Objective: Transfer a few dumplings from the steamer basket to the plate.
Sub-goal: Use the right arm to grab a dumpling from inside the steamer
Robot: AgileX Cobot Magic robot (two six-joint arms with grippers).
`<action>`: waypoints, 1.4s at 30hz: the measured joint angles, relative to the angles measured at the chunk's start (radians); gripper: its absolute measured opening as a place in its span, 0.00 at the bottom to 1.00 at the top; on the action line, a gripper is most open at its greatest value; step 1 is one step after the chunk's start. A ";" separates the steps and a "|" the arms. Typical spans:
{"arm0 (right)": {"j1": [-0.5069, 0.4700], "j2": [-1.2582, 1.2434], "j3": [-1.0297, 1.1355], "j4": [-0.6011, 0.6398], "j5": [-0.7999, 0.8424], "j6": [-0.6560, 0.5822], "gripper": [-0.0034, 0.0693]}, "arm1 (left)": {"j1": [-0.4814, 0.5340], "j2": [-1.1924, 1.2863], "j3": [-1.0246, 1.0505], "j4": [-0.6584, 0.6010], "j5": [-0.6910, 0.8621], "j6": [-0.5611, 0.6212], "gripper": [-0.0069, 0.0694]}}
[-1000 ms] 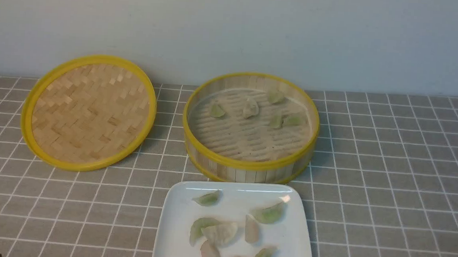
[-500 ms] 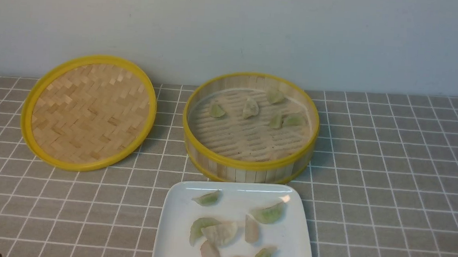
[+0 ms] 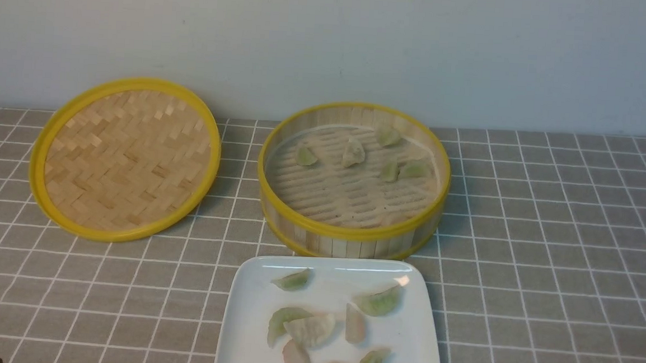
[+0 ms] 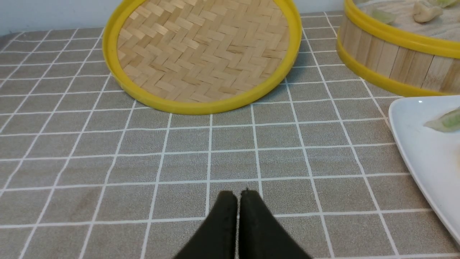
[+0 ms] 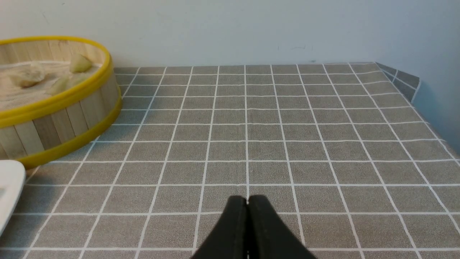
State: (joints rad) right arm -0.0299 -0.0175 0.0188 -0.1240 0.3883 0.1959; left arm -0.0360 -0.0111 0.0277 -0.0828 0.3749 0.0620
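Broadly, a grey tablecloth with a white grid [image 3: 549,246] covers the whole work surface up to a pale blank wall [image 3: 332,36].

Flat round woven bamboo lid with a yellow rim [image 3: 125,158]: far left, apart from the basket.

Round bamboo steamer basket with slatted wall and yellow rims [image 3: 348,231]: centre, uncovered, near the wall. The front of its wall stands just behind the plate.

Glossy white square plate with rounded corners [image 3: 247,323]: nearest the robot, its near part cut off by the frame edge.

Black left gripper [image 4: 238,196]: fingers pressed together, nothing between them, over bare cloth in front of the lid, plate off to its right.

Black right gripper [image 5: 247,200]: fingers likewise closed tight and empty, over bare cloth to the right of the basket.

Small crescent-shaped pale green and whitish dumplings [image 3: 353,152]: five on the basket floor, all toward its back half. About eight more dumplings on the plate [image 3: 309,329], some touching or overlapping, the nearest ones partly out of frame.
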 joint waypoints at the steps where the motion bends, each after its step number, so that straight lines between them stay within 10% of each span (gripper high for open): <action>1: 0.000 0.000 0.000 0.002 -0.003 0.000 0.03 | 0.000 0.000 0.000 0.000 0.000 0.000 0.08; 11: 0.000 0.000 0.009 0.571 -0.351 0.298 0.03 | 0.000 0.000 0.000 0.000 0.001 0.000 0.08; 22: 0.000 0.003 -0.041 0.606 -0.380 0.289 0.03 | 0.000 0.000 -0.001 0.000 0.001 0.000 0.08; 35: 0.000 0.975 -0.956 0.405 0.513 -0.265 0.03 | 0.000 0.000 -0.001 0.001 0.002 0.000 0.08; 42: 0.053 1.497 -1.388 0.416 0.818 -0.353 0.03 | 0.000 0.000 -0.001 0.001 0.002 0.000 0.08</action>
State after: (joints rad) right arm 0.0230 1.4793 -1.3696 0.2918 1.2065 -0.1568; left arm -0.0360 -0.0111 0.0268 -0.0819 0.3767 0.0620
